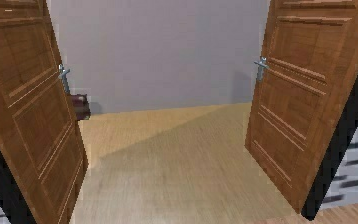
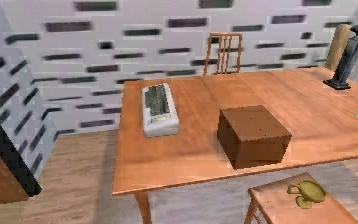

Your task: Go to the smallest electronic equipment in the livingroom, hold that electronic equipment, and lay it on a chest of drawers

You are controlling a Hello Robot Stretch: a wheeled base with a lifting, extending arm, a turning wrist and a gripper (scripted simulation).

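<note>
On a wooden table in the arm side view lies a flat grey and white device with rows of keys, near the table's left end. A brown box stands on the same table to the right of it.
Two wooden doors stand ajar at either side of the forward view, with light wood floor and a grey wall beyond. A dark object sits low by the left door. A wooden chair stands behind the table, a stool with a yellowish object in front.
</note>
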